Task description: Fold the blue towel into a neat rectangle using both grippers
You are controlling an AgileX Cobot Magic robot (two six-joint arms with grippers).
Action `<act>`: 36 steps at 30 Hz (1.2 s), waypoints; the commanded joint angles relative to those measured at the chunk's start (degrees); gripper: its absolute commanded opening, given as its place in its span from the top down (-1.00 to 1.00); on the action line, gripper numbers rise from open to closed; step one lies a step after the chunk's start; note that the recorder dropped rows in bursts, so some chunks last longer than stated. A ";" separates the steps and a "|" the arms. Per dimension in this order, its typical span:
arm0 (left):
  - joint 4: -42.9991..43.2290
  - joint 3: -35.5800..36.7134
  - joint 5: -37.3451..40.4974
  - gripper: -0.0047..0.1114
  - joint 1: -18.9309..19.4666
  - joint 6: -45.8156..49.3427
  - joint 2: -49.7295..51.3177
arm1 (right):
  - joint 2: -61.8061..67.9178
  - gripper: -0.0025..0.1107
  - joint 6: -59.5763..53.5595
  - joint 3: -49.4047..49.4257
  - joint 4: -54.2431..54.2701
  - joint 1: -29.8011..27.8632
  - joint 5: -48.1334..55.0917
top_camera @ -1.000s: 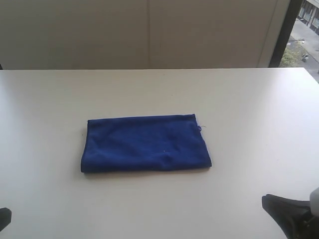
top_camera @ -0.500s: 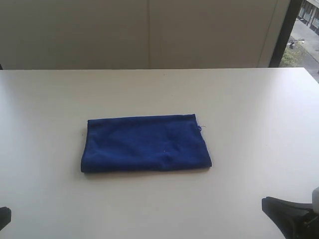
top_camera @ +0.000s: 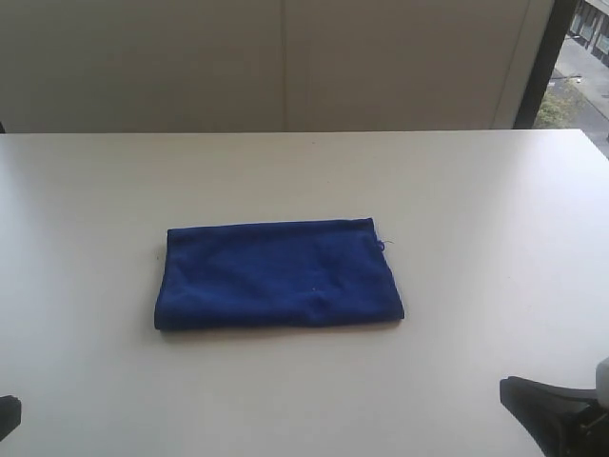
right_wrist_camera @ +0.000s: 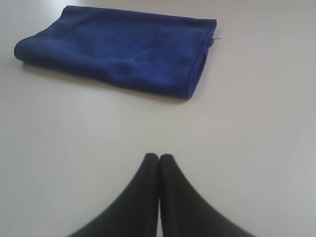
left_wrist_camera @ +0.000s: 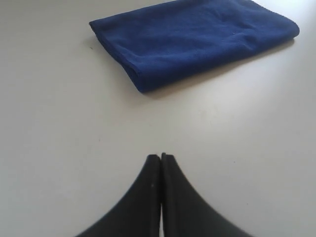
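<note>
Soft blue towel (top_camera: 278, 274) lies folded, a flat rectangle on the smooth white table (top_camera: 476, 190), perhaps trailing a thread. Left gripper (left_wrist_camera: 160, 157) and right gripper (right_wrist_camera: 159, 157), mostly cropped, are pinched together.

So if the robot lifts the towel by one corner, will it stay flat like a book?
Probably not. The towel looks soft, with rounded folded edges, so it would likely droop and unfold. Being thin cloth, it's probably light, and a push might bunch it up.
</note>
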 commanded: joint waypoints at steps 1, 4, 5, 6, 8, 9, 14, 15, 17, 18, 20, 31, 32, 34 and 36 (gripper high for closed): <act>-0.74 0.38 0.05 0.92 0.13 -0.40 -0.37 | -0.30 0.96 0.24 0.27 -0.01 -0.41 0.49; -0.74 0.38 0.05 0.92 0.13 -0.40 -0.37 | -1.48 0.96 0.24 0.27 -0.01 -0.30 2.36; -0.74 0.38 0.05 0.92 0.13 -0.40 -0.37 | -2.58 0.96 0.24 0.27 -0.01 -0.30 3.76; -0.74 0.38 0.05 0.92 0.13 -0.40 -0.37 | -3.92 0.96 0.24 0.27 0.04 -0.52 4.96; -0.74 0.38 0.05 0.92 0.13 -0.40 -0.37 | -7.66 0.96 0.48 0.27 0.25 -2.21 8.35; -0.74 0.38 0.05 0.92 0.13 -0.40 -0.37 | -10.02 0.96 1.30 0.27 0.25 -3.67 10.20; -0.74 0.38 0.05 0.92 0.13 -0.40 -0.37 | -22.83 0.96 3.20 0.27 0.49 -13.45 15.83; -0.74 0.38 0.05 0.92 0.13 -0.40 -0.37 | -25.78 0.96 3.25 0.27 0.49 -16.16 16.62; -0.74 0.38 0.05 0.92 0.13 -0.40 -0.37 | -30.47 0.96 3.48 0.27 0.49 -20.16 16.85; -0.74 0.38 0.05 0.92 0.13 -0.40 -0.37 | -32.65 0.96 3.48 0.27 0.49 -21.20 16.75; -0.74 0.38 0.05 0.92 0.13 -0.40 -0.37 | -36.38 0.96 3.48 0.27 0.49 -22.01 16.64; -0.74 0.38 0.16 0.92 0.13 -0.40 -0.72 | -37.53 0.96 5.06 0.27 -0.62 -22.04 15.62; -0.74 0.38 0.16 0.92 0.13 -0.40 -0.72 | -37.53 0.96 5.06 0.27 -2.19 -22.04 16.07; -0.74 0.38 0.16 0.92 0.13 -0.40 -0.72 | -37.53 0.96 5.20 0.27 -6.34 -22.04 18.45; -0.74 0.38 0.04 0.92 0.13 -0.40 -0.72 | -37.53 0.96 5.20 0.27 -9.20 -22.04 21.45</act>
